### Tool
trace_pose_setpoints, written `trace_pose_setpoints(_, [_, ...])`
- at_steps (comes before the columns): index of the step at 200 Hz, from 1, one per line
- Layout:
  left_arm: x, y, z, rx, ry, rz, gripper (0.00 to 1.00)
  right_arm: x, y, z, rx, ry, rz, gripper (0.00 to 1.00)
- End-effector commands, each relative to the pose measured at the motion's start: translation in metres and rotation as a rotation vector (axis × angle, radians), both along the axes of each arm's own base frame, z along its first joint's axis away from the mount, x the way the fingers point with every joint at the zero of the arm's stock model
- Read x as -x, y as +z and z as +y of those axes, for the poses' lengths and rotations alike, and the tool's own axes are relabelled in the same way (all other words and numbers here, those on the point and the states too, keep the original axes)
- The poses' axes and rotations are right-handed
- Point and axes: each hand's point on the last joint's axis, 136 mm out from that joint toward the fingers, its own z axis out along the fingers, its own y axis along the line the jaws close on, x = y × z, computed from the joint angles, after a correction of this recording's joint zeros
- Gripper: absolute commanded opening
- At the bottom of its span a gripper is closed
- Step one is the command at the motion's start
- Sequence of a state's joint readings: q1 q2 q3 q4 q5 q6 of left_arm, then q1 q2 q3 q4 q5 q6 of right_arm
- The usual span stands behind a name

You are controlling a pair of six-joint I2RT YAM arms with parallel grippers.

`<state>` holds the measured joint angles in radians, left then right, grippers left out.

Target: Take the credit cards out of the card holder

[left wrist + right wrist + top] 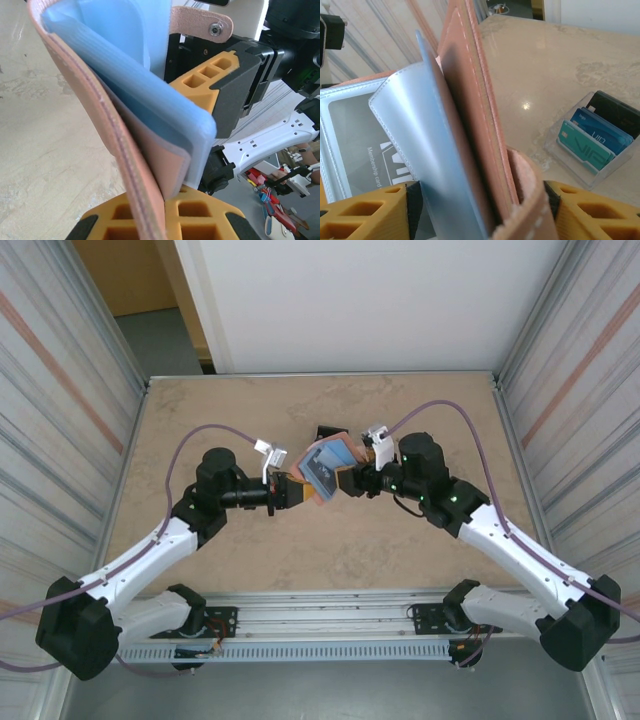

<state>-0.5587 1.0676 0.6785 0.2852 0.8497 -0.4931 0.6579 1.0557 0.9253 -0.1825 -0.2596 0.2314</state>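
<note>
From above, the card holder (325,472) is seen held over the table (200,420) between the left gripper (288,490) and the right gripper (352,480). At the left wrist, its cover is clamped by shut fingers (175,220). At the right wrist, it is flanked by parted fingers (585,197); whether it is gripped cannot be told.

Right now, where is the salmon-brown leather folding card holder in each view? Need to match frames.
Top external: salmon-brown leather folding card holder mid-table, just above picture centre.
Left wrist: card holder close up, slanting top left to bottom centre.
Right wrist: card holder centre, standing on edge.
Shared landmark: beige marbled tabletop behind it in all three.
</note>
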Motion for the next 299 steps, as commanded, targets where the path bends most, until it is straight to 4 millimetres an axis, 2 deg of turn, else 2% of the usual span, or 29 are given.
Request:
trace_pose_setpoints(1, [0.01, 0.015, -0.001, 0.028, -0.043, -0.075, 0.0, 0.001, 0.031, -0.006, -0.084, -0.005, -0.046, 0.63])
trace_pose_setpoints(31, [0.01, 0.015, -0.001, 0.027, -0.047, -0.075, 0.0, -0.004, 0.03, -0.015, -0.107, -0.024, -0.03, 0.59])
trace_pose_setpoints(53, [0.011, 0.015, -0.001, 0.024, -0.045, -0.072, 0.0, -0.001, 0.032, -0.012, -0.135, 0.015, -0.015, 0.57])
trace_pose_setpoints(93, [0.011, 0.015, -0.001, 0.025, -0.043, -0.074, 0.0, 0.012, 0.029, 0.005, -0.163, 0.149, 0.034, 0.61])
trace_pose_setpoints(145, [0.009, 0.013, -0.001, 0.018, -0.043, -0.07, 0.0, 0.023, 0.031, 0.01, -0.179, 0.222, 0.021, 0.75])
trace_pose_setpoints(213, [0.008, 0.014, -0.002, 0.019, -0.04, -0.066, 0.0, 0.009, 0.015, 0.009, -0.099, 0.155, 0.043, 0.75])
trace_pose_setpoints(245, [0.005, 0.012, -0.002, 0.01, -0.025, -0.054, 0.0, 0.016, 0.013, 0.014, -0.073, 0.179, 0.024, 0.77])
trace_pose_setpoints(275, [0.004, 0.012, -0.003, 0.007, -0.024, -0.046, 0.0, 0.026, 0.004, 0.025, 0.022, 0.196, -0.008, 0.81])
trace_pose_setpoints(299, [0.003, 0.011, -0.004, 0.008, -0.026, -0.042, 0.0, 0.026, -0.003, 0.031, 0.07, 0.188, -0.014, 0.81])
